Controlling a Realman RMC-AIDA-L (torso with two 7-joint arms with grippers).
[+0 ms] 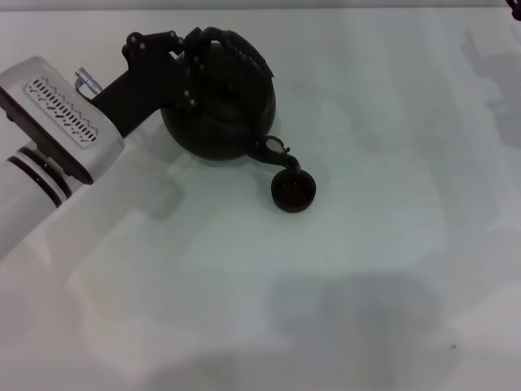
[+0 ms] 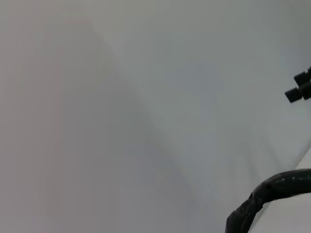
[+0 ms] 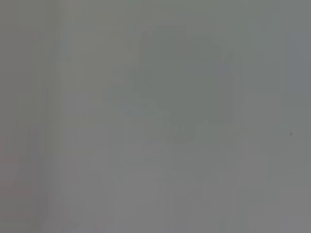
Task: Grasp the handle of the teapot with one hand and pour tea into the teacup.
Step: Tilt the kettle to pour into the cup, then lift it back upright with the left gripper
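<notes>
In the head view my left gripper (image 1: 192,63) is shut on the arched handle (image 1: 236,45) of the matte-black teapot (image 1: 218,110). The pot is at the back left of the table, tipped toward the front right. Its short spout (image 1: 274,149) hangs just over the far rim of the tiny black teacup (image 1: 293,192), which stands on the table. A piece of the dark handle shows in the left wrist view (image 2: 272,191). A dark sliver in the far right corner (image 1: 514,6) may be my right gripper, parked away from the pot.
The white table (image 1: 366,269) stretches in front of and to the right of the cup. The white left arm (image 1: 49,147) reaches in from the left edge. A small black part (image 2: 301,90) shows far off in the left wrist view.
</notes>
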